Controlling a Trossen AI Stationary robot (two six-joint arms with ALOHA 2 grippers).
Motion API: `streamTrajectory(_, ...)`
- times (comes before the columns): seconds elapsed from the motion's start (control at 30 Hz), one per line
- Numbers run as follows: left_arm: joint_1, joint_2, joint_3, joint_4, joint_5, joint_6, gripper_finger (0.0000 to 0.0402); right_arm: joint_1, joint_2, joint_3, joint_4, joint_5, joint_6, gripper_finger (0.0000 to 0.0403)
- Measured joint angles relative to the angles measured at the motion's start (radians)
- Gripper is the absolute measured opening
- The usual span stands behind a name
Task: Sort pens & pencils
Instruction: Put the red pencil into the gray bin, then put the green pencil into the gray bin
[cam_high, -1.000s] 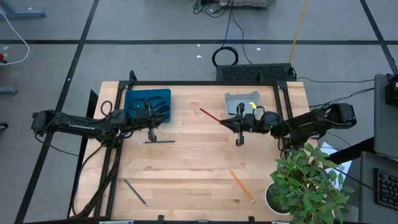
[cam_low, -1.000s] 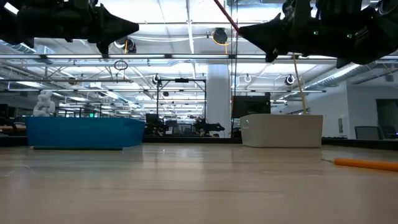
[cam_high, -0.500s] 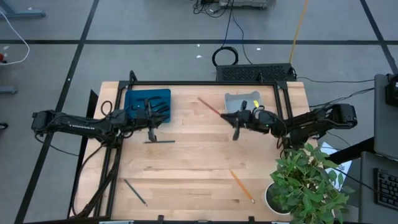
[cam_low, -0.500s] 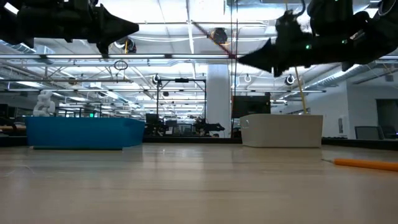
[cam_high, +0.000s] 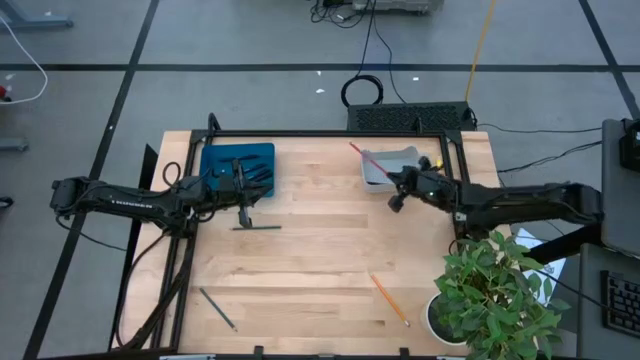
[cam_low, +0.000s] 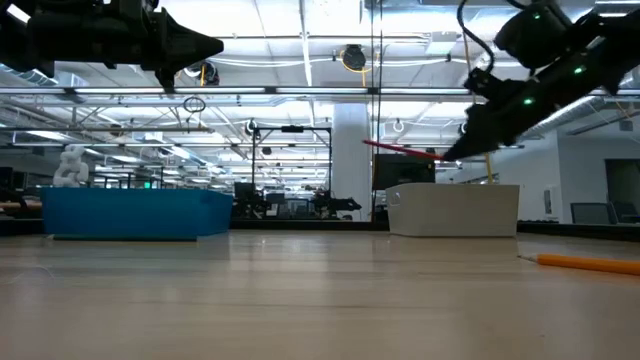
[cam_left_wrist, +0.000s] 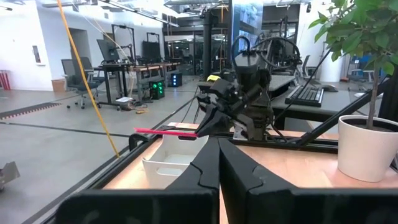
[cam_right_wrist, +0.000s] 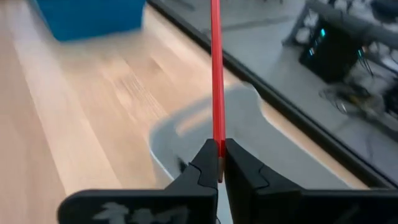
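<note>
The red pencil (cam_high: 362, 155) is a very thin, long, straight stick, bright red all along. I hold it by one end in my right gripper (cam_high: 396, 196), with my two dark fingers (cam_right_wrist: 200, 173) pinched tight on it. It sticks out level in the air above the grey tray (cam_high: 388, 166), near the back edge of the wooden surface (cam_high: 320, 250), and it does not touch the tray. My left gripper (cam_high: 245, 213) hangs just beside the blue tray (cam_high: 238, 165), and its fingers are pressed together with nothing in them. Below it a dark pen (cam_high: 256, 228) lies flat on the wood. An orange pencil (cam_high: 388, 298) lies near the front of the surface, close to the green plant (cam_high: 495, 295), and a darker pencil (cam_high: 217, 308) lies at the front left, well apart from it.
</note>
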Motion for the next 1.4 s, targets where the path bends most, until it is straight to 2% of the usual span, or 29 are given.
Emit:
streamTrajectory(0.17, 0.0, 0.0, 0.0, 0.0, 0.0, 0.0, 0.0011, -0.054, -0.183, 0.0, -0.326, -0.002, 0.004, 0.0)
streamTrajectory(0.3, 0.0, 0.0, 0.0, 0.0, 0.0, 0.0, 0.0003, -0.118, -0.231, 0.0, -0.471, -0.01, -0.05, 0.0)
streamTrajectory(0.47, 0.0, 0.0, 0.0, 0.001, 0.0, 0.0, 0.0013, -0.181, -0.197, 0.0, -0.426, -0.087, -0.172, 0.0)
streamTrajectory(0.6, 0.0, 0.0, 0.0, 0.001, 0.0, 0.0, 0.0003, -0.221, -0.147, 0.002, -0.428, -0.099, -0.246, 0.0)
streamTrajectory(0.77, 0.0, 0.0, 0.0, 0.001, -0.001, 0.001, 0.0015, -0.252, -0.109, 0.004, -0.395, -0.159, -0.276, 0.0)
streamTrajectory(0.9, 0.0, 0.0, 0.0, 0.001, -0.001, 0.001, 0.0005, -0.253, -0.11, 0.002, -0.356, -0.165, -0.284, 0.0005)
streamTrajectory(1.2, 0.0, 0.0, 0.0, 0.0, -0.001, 0.001, 0.0017, -0.252, -0.11, 0.001, -0.338, -0.167, -0.288, 0.0068)
streamTrajectory(1.4, 0.0, 0.0, 0.0, 0.0, -0.001, 0.001, 0.0005, -0.252, -0.126, 0.0, -0.302, -0.148, -0.295, 0.013)
